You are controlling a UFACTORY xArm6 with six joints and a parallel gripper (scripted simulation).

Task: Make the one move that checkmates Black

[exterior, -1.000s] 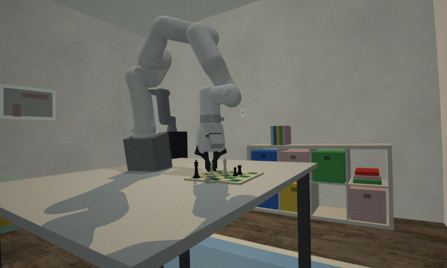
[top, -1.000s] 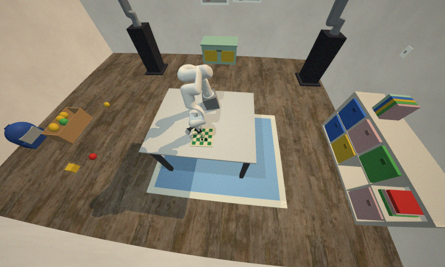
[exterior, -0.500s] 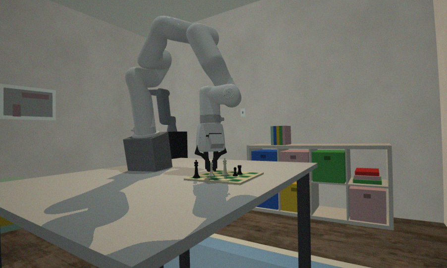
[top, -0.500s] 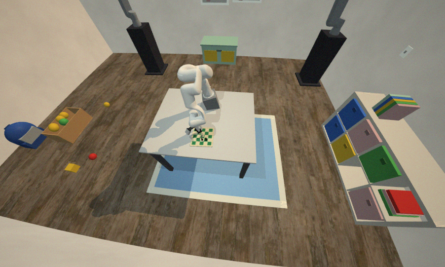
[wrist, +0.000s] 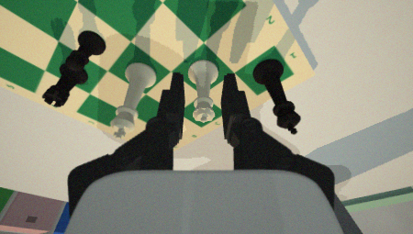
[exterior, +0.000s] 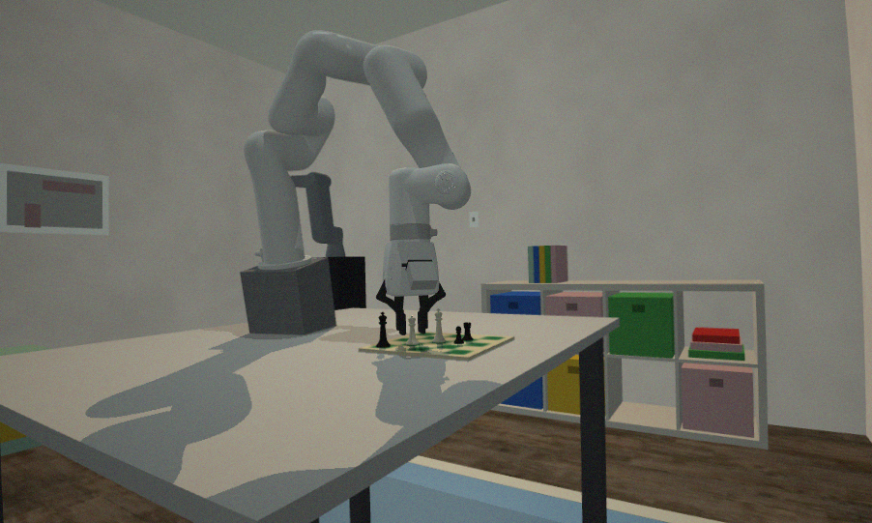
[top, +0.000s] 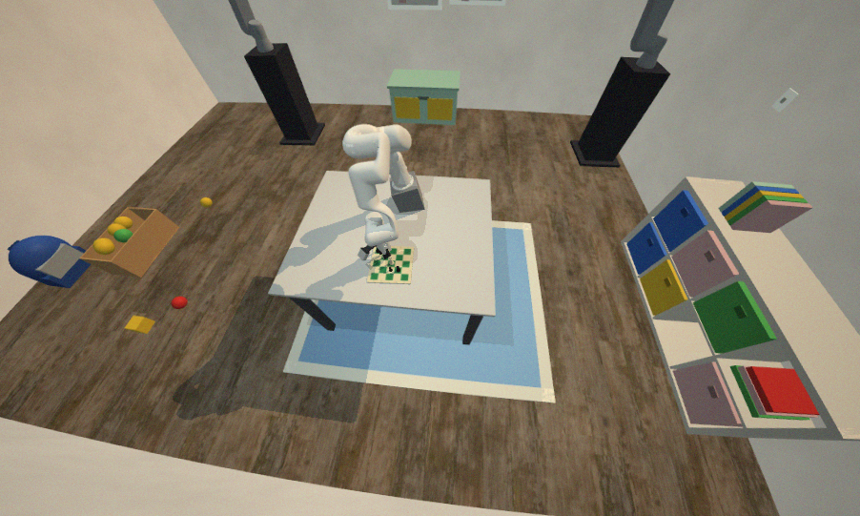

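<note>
The green and cream chessboard (top: 401,277) (exterior: 489,344) (wrist: 115,3) lies on the white table (top: 443,250) (exterior: 257,389). My gripper (top: 379,254) (exterior: 410,321) (wrist: 203,87) is down over the board's corner. Its fingers stand open on either side of an upright white piece (exterior: 412,332) (wrist: 202,109), with a small gap on each side. A taller white piece (exterior: 438,327) (wrist: 133,92) stands one square to the left in the wrist view. A black piece (exterior: 382,331) (wrist: 275,92) stands on the corner square to the right. Another black piece (wrist: 73,69) stands further left.
Two short black pieces (exterior: 462,333) stand at the far side of the board. The arm's grey base block (exterior: 286,299) (top: 407,199) sits at the back of the table. A shelf with coloured boxes (exterior: 643,325) stands beyond the table's right edge.
</note>
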